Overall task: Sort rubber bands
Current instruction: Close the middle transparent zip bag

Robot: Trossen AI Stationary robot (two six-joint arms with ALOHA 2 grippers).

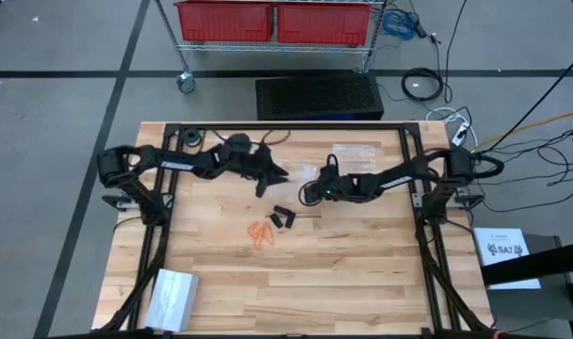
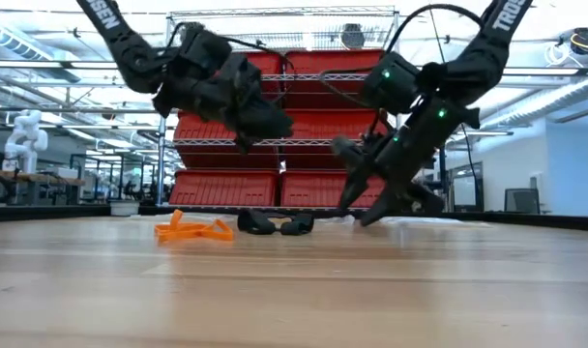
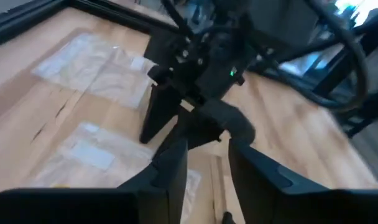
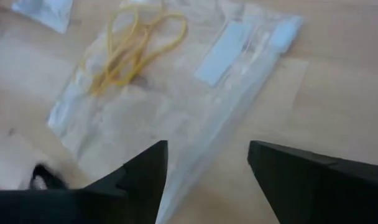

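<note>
The pale wooden plank table (image 1: 362, 273) carries everything, with two dark arms reaching in over its far half from either side. Clear plastic bags (image 1: 354, 156) lie flat on the far side of the table, near the right arm; the left wrist view shows at least two of them (image 3: 96, 62), though their exact count is hard to tell.

The left gripper (image 1: 279, 173) hangs in the air above the far-centre of the table, its two dark fingers (image 3: 170, 168) a modest gap apart with nothing between them. The right gripper (image 1: 308, 196) sits lower, tilted down toward the wood just right of centre, its fingers (image 4: 139, 174) spread wide and empty; directly beneath and ahead of it lies one clear bag (image 4: 176, 87).

A loose tangle of pale yellowish rubber bands (image 4: 130, 46) rests on that bag, beyond the right gripper's fingertips and apart from them; the loops overlap too much to count. A small cluster of orange rubber bands (image 1: 261, 233) lies on bare wood near the table's middle, nearer the camera side than both grippers and well apart from them. Just beside it sit three small black bundles of rubber bands (image 1: 283, 218), between the orange cluster and the right gripper.
</note>
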